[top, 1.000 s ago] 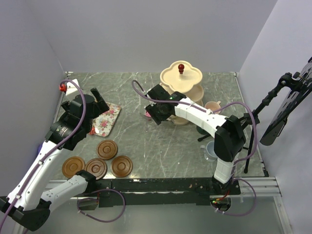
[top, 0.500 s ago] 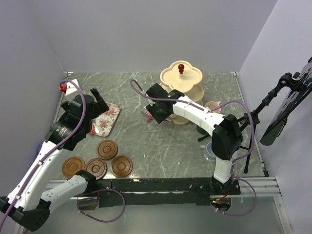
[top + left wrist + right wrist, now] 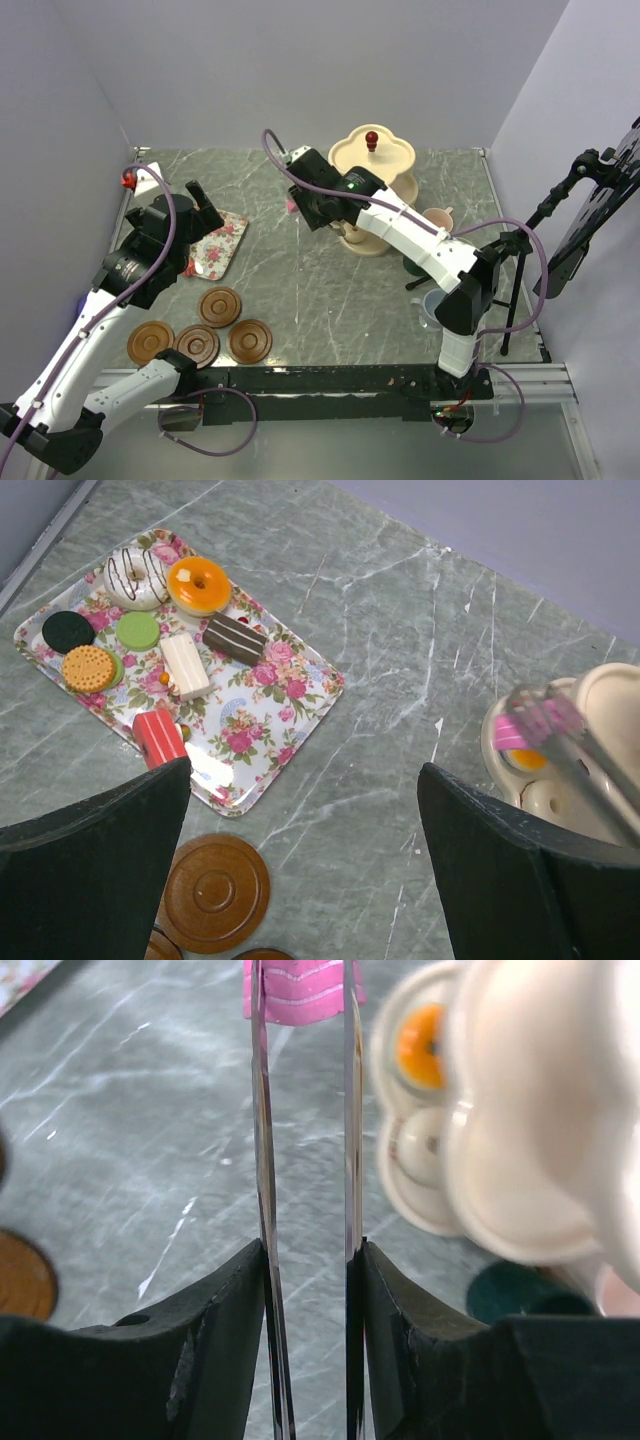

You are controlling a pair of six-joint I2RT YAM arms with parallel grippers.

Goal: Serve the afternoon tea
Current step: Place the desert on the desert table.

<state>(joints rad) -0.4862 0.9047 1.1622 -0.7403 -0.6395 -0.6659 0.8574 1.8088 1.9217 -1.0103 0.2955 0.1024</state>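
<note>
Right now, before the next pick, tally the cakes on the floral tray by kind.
Ring doughnuts: 2
Round cookies: 3
Bar-shaped cakes: 3
Total on the floral tray: 8

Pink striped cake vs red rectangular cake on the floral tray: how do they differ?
The pink striped cake is pinched in the thin metal tongs beside the cream three-tier stand; the red rectangular cake lies on the floral rectangular tray. Pink shows pale stripes; red looks plain from here. Both are small blocks.
</note>
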